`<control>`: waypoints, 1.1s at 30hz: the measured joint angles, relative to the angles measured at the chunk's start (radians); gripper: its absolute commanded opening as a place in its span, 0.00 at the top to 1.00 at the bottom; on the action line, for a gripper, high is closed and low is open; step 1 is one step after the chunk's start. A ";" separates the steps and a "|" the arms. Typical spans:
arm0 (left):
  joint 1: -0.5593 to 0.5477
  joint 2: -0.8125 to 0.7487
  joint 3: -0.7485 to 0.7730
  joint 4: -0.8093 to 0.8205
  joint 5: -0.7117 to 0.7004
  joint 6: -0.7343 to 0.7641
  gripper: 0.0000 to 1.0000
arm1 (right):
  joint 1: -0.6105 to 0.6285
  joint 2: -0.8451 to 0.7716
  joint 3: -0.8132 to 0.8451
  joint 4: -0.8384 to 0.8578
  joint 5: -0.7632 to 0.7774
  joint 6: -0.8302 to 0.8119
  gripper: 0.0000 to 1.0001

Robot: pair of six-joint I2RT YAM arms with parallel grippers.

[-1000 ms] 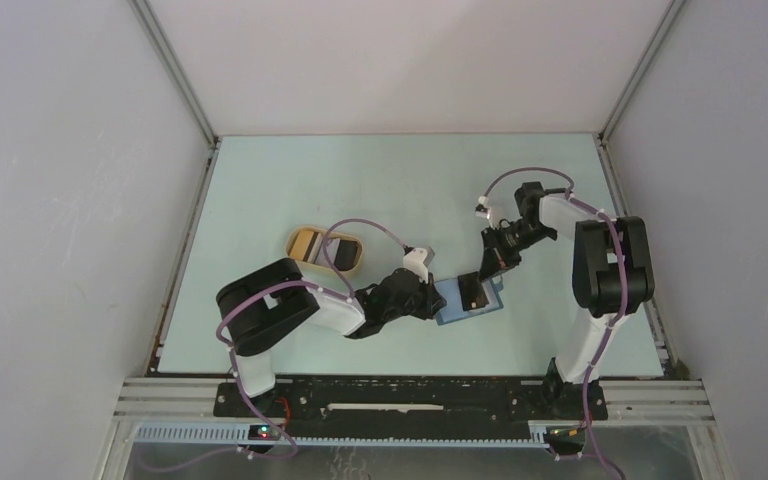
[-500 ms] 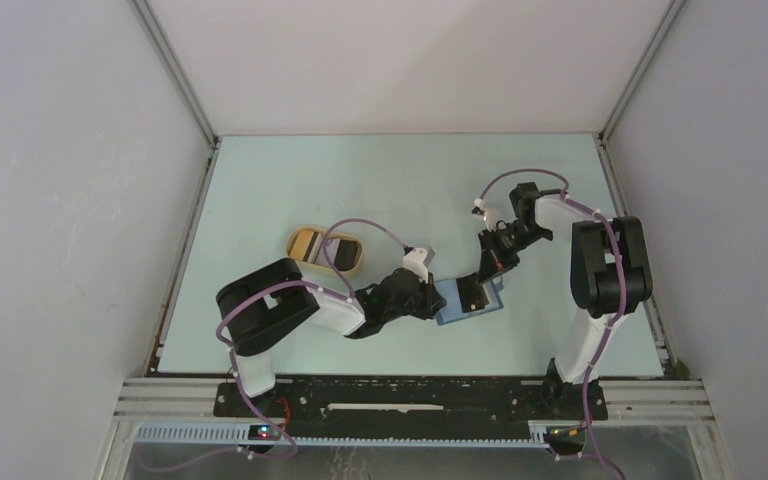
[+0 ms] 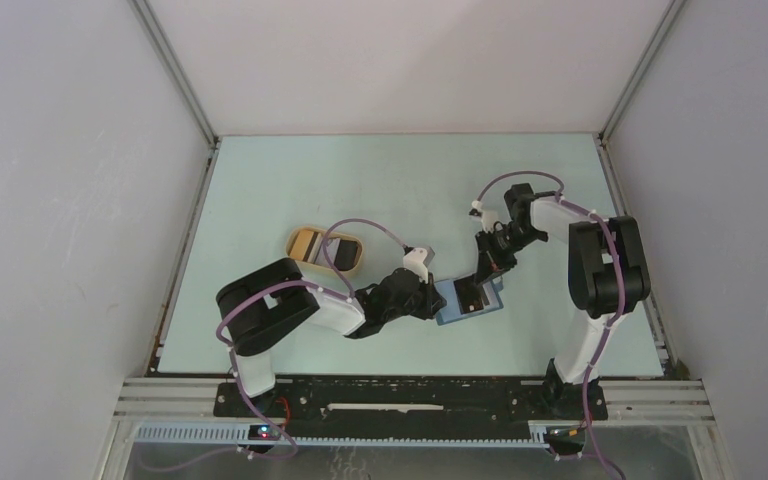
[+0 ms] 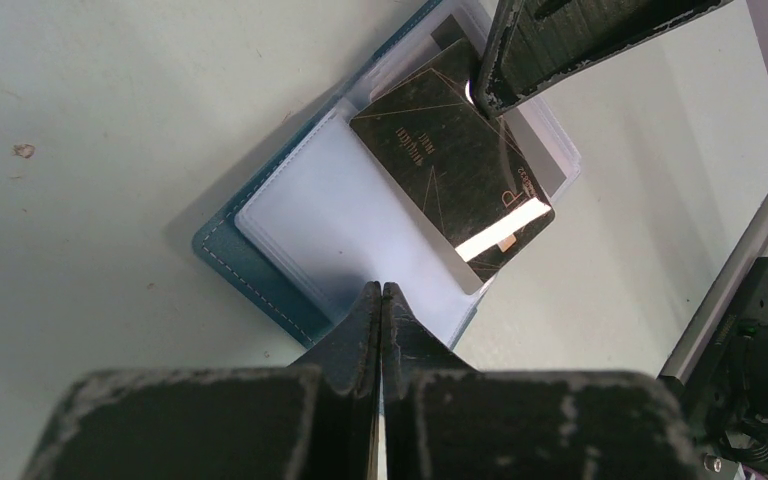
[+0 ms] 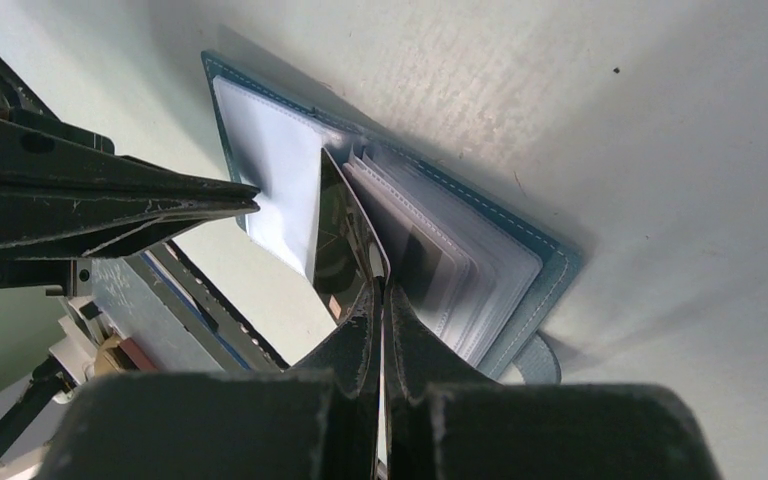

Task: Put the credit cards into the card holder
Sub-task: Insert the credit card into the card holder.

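The thin, dark, glossy plastic credit card (image 4: 450, 165) is judged light, stiff and slippery, best held by a short edge so its length is left free to slide. It is clamped at one edge by the right gripper (image 5: 380, 292) and tilted among the clear sleeves of the open teal fold-over card holder (image 5: 552, 275), lying on the pale green table (image 3: 360, 190). The jaws of the left gripper (image 4: 381, 292) are pressed together at a sleeve's near edge (whether a leaf is pinched cannot be told).

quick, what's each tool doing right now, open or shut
left tool: closed, tips on the open card holder, nothing visibly gripped.
right tool: closed on the dark credit card.
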 measured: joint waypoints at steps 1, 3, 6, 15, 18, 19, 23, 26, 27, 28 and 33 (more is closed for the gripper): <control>0.000 0.000 0.000 0.000 0.000 0.000 1.00 | 0.002 0.000 -0.001 0.003 0.006 0.008 1.00; 0.000 0.000 0.000 0.000 0.000 0.000 1.00 | 0.009 0.000 -0.001 0.009 0.017 0.027 1.00; 0.001 0.000 0.000 0.000 0.000 0.000 1.00 | 0.023 0.000 -0.001 0.018 0.033 0.055 1.00; 0.001 0.000 0.000 0.001 0.002 0.000 1.00 | 0.041 0.000 -0.001 0.031 0.051 0.110 1.00; 0.001 0.000 0.000 0.002 0.003 0.000 0.99 | 0.041 0.000 -0.001 0.035 0.043 0.113 1.00; 0.002 0.000 0.000 0.002 0.005 0.000 0.99 | 0.041 0.000 -0.001 0.037 0.040 0.113 1.00; 0.002 0.000 0.000 0.002 0.011 0.000 0.97 | 0.042 0.000 -0.005 0.048 0.026 0.113 1.00; 0.003 0.000 0.000 0.002 0.021 0.001 0.97 | 0.044 0.000 -0.006 0.053 0.009 0.113 1.00; 0.004 0.000 0.000 0.002 0.026 0.001 0.97 | 0.045 0.001 -0.006 0.055 0.004 0.113 1.00; 0.004 0.000 0.000 0.002 0.028 0.001 0.98 | 0.048 0.003 -0.006 0.057 -0.001 0.113 1.00; 0.008 0.000 0.000 0.002 0.037 0.001 0.98 | 0.065 0.021 -0.006 0.069 -0.028 0.115 1.00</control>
